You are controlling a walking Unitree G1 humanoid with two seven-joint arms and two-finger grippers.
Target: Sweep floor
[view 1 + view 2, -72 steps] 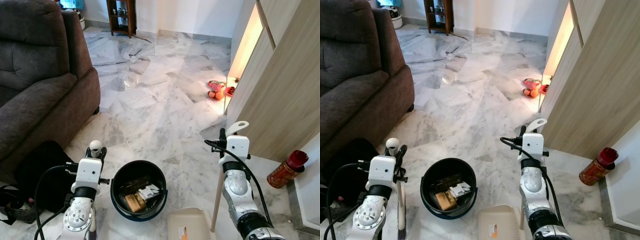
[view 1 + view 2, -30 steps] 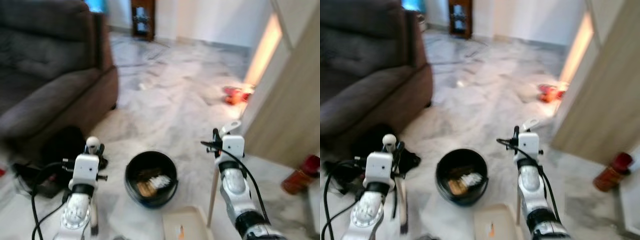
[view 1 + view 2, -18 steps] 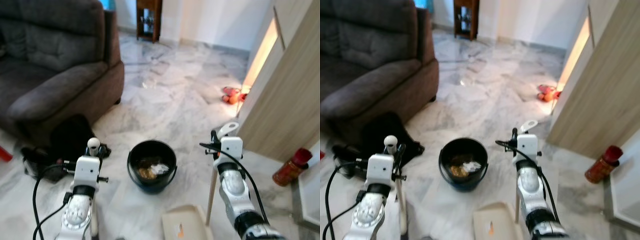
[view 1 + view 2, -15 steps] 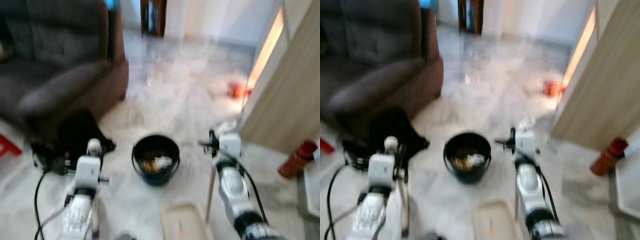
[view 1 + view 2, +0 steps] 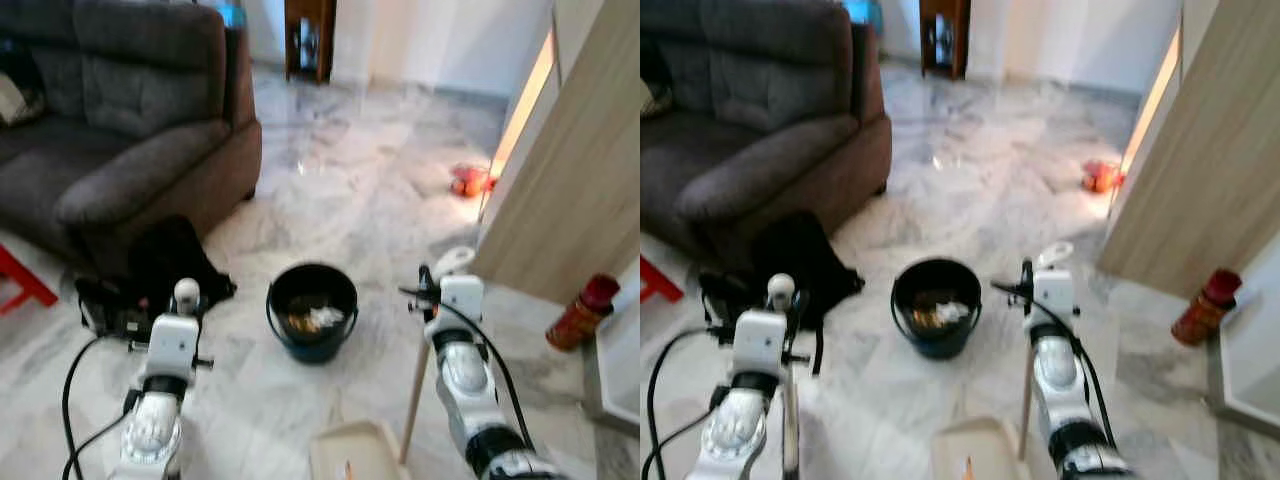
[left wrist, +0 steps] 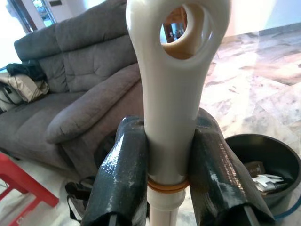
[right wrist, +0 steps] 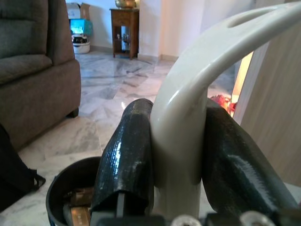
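Cream broom (image 6: 171, 94) stands upright, clamped in the left pincer (image 6: 169, 188); right pincer (image 7: 181, 150) clamps the dustpan (image 5: 350, 455) handle, bucket (image 5: 312, 310) at frame centre between them.

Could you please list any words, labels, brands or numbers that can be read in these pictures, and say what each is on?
None can be read.
Orange mark on the cream dustpan: too blurred.
Label on the red bottle: too blurred.
Packets in the black bucket: too small.
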